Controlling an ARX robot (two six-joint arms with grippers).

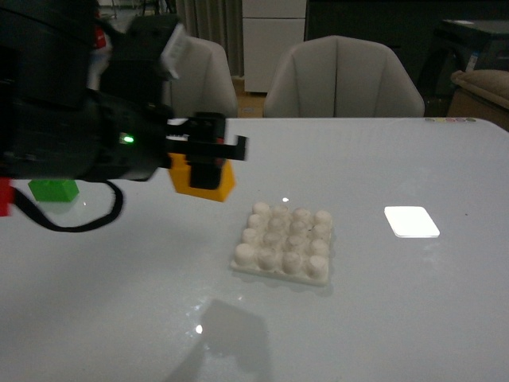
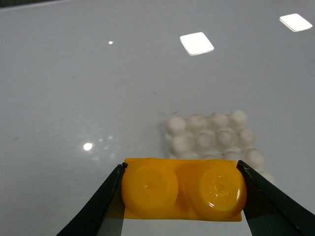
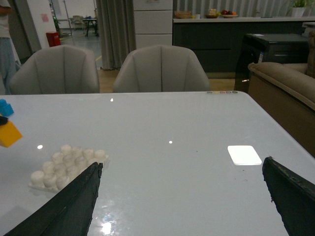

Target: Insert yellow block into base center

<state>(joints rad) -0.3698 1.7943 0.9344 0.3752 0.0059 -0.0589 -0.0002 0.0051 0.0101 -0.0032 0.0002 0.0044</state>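
My left gripper (image 1: 205, 171) is shut on the yellow block (image 1: 225, 185) and holds it above the table, up and left of the base (image 1: 283, 244). In the left wrist view the yellow block (image 2: 183, 188) shows two round studs between the black fingers (image 2: 103, 204), with the white studded base (image 2: 212, 136) just beyond it. My right gripper (image 3: 182, 196) is open and empty over bare table. In the right wrist view the base (image 3: 66, 162) lies to one side of it, and the yellow block (image 3: 9, 133) shows at the frame edge.
A green brick (image 1: 54, 189) lies on the table behind the left arm. A blue brick (image 3: 5, 107) shows at the edge of the right wrist view. Two grey chairs (image 1: 342, 79) stand behind the table's far edge. Bright light patches (image 1: 411, 221) reflect on the tabletop.
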